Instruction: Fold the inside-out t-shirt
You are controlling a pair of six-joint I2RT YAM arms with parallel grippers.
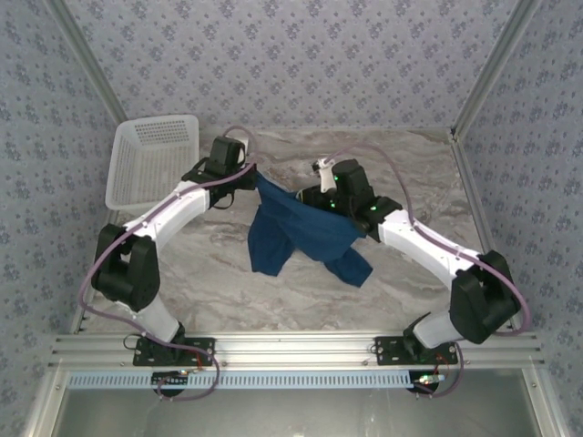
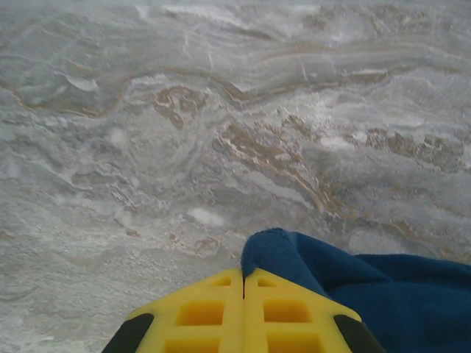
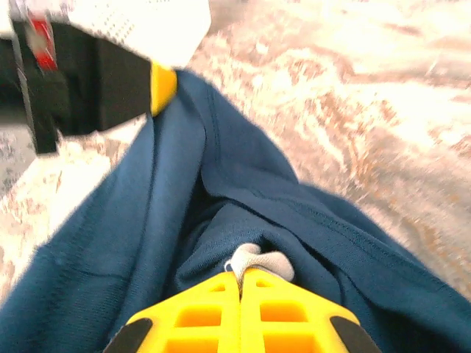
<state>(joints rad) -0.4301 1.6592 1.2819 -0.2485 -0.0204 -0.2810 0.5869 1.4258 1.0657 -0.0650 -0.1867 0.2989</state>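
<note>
The inside-out t-shirt (image 1: 301, 232) hangs bunched between the two arms over the middle of the tabletop (image 1: 428, 173), its loose ends drooping toward 6 o'clock. Bare marble lies open from 12 to 3 o'clock and along the near edge. A white basket (image 1: 150, 159) crowds the 10 o'clock corner. Folds hide the shirt's outline, and whether its ends touch the tabletop is unclear. The left fingers (image 2: 199, 312) are clenched on a shirt edge. The right fingers (image 3: 287, 312) are clenched on cloth beside a pale tab (image 3: 256, 259). Both elbows bow outward, with the wrists angled inward.
</note>
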